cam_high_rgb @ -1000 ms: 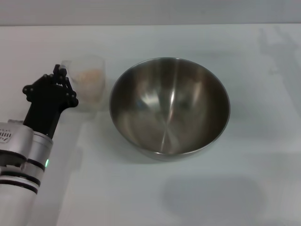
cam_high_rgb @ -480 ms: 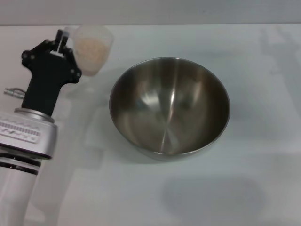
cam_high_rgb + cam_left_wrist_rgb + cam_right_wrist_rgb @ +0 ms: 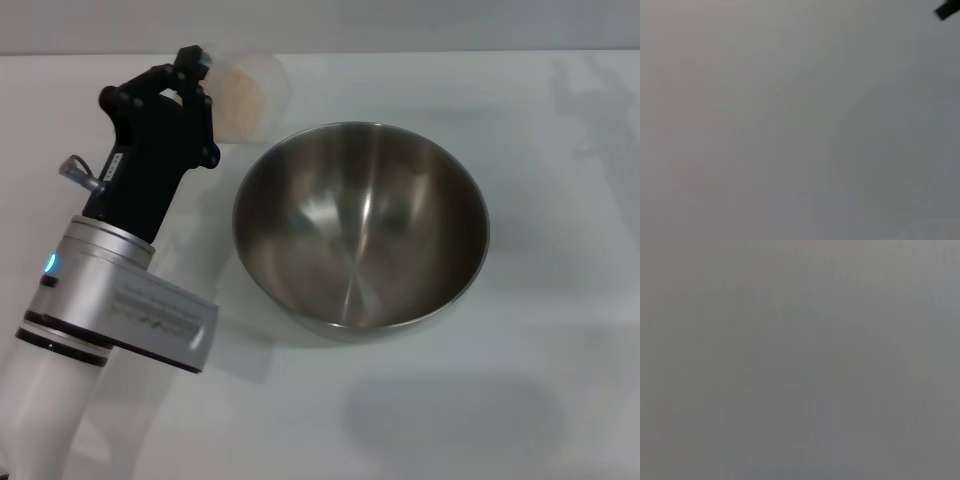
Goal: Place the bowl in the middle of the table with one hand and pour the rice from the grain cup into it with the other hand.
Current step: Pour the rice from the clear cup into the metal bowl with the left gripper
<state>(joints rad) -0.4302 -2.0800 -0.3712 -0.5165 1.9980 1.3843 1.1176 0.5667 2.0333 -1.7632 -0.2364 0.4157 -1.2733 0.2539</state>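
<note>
The shiny steel bowl (image 3: pixel 362 225) stands in the middle of the white table (image 3: pixel 560 400), its deep inside bare. My left gripper (image 3: pixel 205 85) is shut on the clear grain cup (image 3: pixel 248 92) and holds it in the air, just left of and beyond the bowl's rim. Pale rice (image 3: pixel 240 88) shows inside the cup. The cup is tilted a little toward the bowl. My right gripper is out of view. The left wrist view shows only plain grey surface and a dark corner (image 3: pixel 947 9). The right wrist view shows plain grey.
The left arm's silver and white forearm (image 3: pixel 110 310) crosses the left side of the table. A soft shadow (image 3: pixel 450 420) lies on the table in front of the bowl.
My left gripper has lifted the grain cup off the table and carried it up and to the right, toward the bowl's rim. The bowl has not moved.
</note>
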